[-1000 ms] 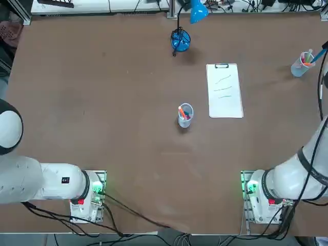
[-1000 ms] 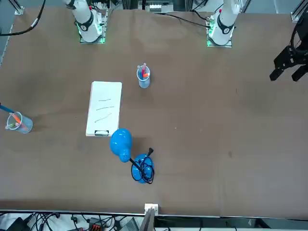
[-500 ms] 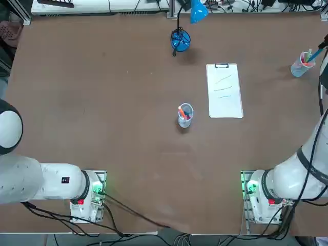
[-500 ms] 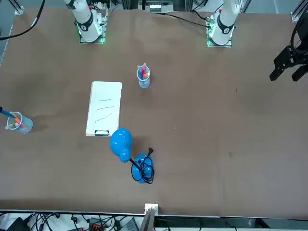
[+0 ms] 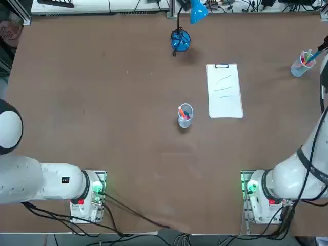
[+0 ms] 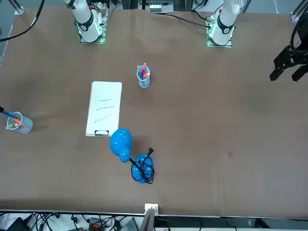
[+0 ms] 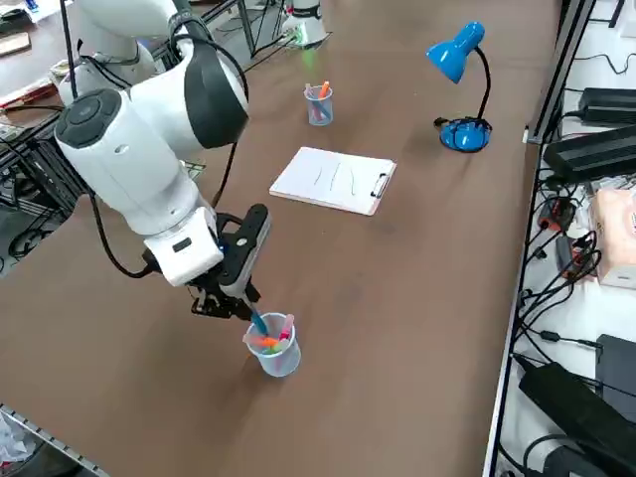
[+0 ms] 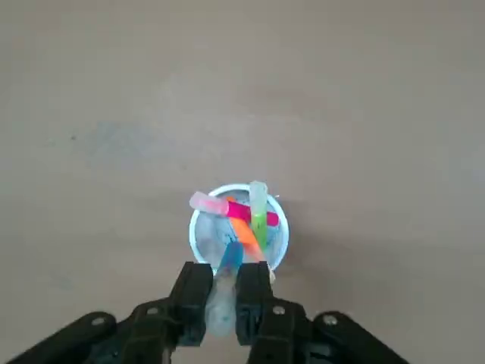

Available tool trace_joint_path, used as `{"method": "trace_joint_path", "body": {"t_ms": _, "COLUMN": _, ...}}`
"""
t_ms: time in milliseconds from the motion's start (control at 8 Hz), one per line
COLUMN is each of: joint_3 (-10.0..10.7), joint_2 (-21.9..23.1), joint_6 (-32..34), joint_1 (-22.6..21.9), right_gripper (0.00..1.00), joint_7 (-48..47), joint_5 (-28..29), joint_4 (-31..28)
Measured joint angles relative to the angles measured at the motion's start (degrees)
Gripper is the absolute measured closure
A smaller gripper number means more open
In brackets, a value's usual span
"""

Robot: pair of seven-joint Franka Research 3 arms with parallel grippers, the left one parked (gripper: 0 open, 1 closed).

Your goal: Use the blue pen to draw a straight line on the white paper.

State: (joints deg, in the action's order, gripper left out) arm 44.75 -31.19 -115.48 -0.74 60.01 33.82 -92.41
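My right gripper (image 7: 231, 298) hangs over a clear cup (image 7: 275, 354) near the table's right edge. It is shut on the upper end of the blue pen (image 8: 229, 262). The pen leans out of the cup (image 8: 198, 241), and its lower end is still inside among orange, pink and green pens. From overhead, the blue pen (image 5: 320, 52), the cup (image 5: 299, 66) and part of my right arm show at the frame's edge. The white paper (image 5: 224, 90) lies flat toward the table's middle, well away from the cup, with a dark clip on its far short edge and a few thin strokes. It also shows as paper (image 7: 333, 179).
A second cup of pens (image 5: 185, 115) stands beside the paper, on its left as seen from overhead. A blue desk lamp (image 5: 180, 40) stands at the far edge. The cup at my gripper sits close to the table's right edge (image 7: 119, 437).
The blue pen and my right arm have shifted slightly down and away from the table's right edge. The gripper has stayed shut, and nothing else has moved.
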Motion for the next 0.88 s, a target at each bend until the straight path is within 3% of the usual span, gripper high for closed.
{"method": "trace_joint_path", "body": {"t_ms": 875, "joint_3": -0.87, "joint_2": -2.4, "joint_6": 0.04, "joint_1": -0.09, "right_gripper": 0.79, "joint_7": 0.1, "joint_5": 0.51, "joint_4": 0.04}}
